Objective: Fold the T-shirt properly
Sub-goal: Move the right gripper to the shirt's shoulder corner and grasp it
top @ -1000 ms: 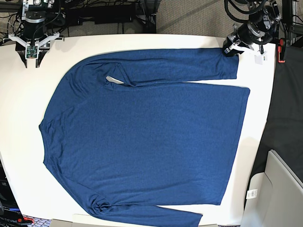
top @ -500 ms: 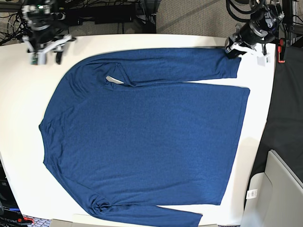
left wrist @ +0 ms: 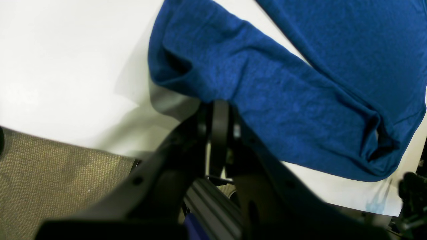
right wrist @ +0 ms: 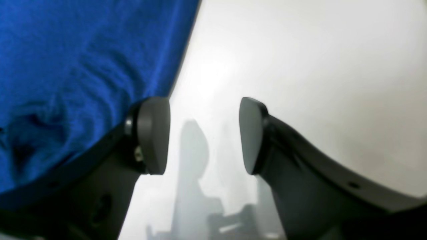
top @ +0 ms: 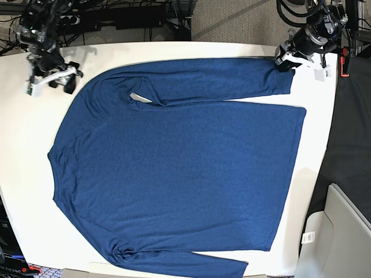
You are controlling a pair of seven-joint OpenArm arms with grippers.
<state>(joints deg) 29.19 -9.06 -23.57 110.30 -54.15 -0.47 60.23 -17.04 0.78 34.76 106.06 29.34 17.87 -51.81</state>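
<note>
Dark blue knit fills the base view: the T-shirt (top: pixel 174 168) lies flat on the white table (top: pixel 23 150), a small gap showing bare table toward the upper left, one long sleeve folded across the top edge. The left gripper (top: pixel 285 59) sits at that sleeve's cuff in the upper right corner; the right gripper (top: pixel 51 80) hovers over bare table just beside the shirt's shoulder.

Over to the left wrist camera: the left gripper (left wrist: pixel 218 115) has its jaws pressed tight together, their tips right at the edge of the sleeve (left wrist: pixel 267 110), which bunches up over the table edge. Whether cloth is actually pinched between them, I can't tell.

Now the right wrist view: the right gripper (right wrist: pixel 204 133) is spread wide, nothing between the pads (right wrist: pixel 153 133), only white table below. The shirt's edge (right wrist: pixel 83 76) lies beside the left-hand finger.
</note>
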